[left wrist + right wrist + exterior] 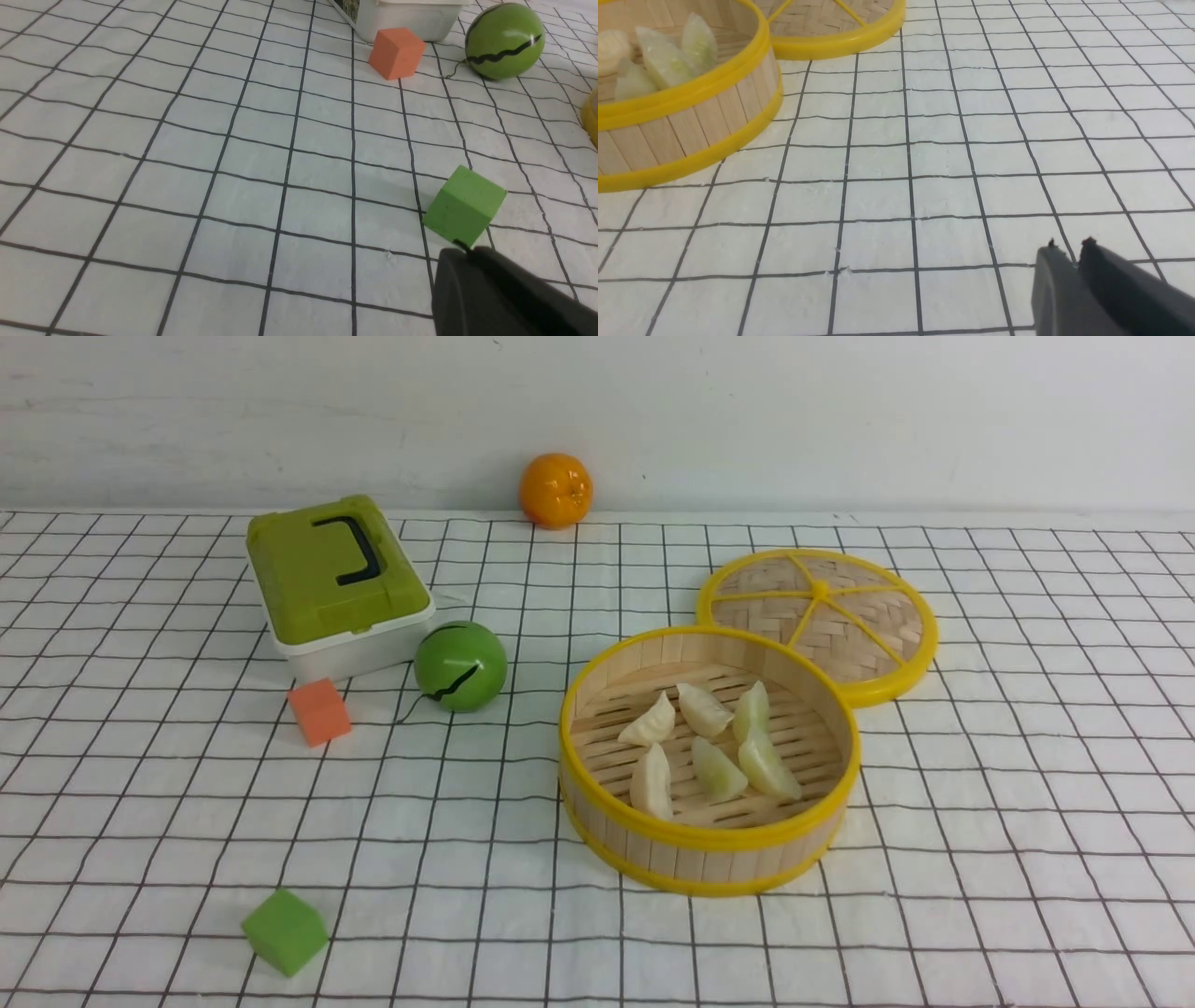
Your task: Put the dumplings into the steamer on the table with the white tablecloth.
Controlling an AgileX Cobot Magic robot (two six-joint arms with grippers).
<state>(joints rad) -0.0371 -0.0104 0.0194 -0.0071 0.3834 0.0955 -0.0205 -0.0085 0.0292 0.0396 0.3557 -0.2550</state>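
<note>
Black right gripper (pixel 1069 245) slightly parted, empty; left gripper (pixel 460 249) closed.

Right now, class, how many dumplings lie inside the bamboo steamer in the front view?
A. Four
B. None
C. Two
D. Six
D: six dumplings can be counted on the slatted floor of the steamer, and none shows on the cloth around it.
</note>
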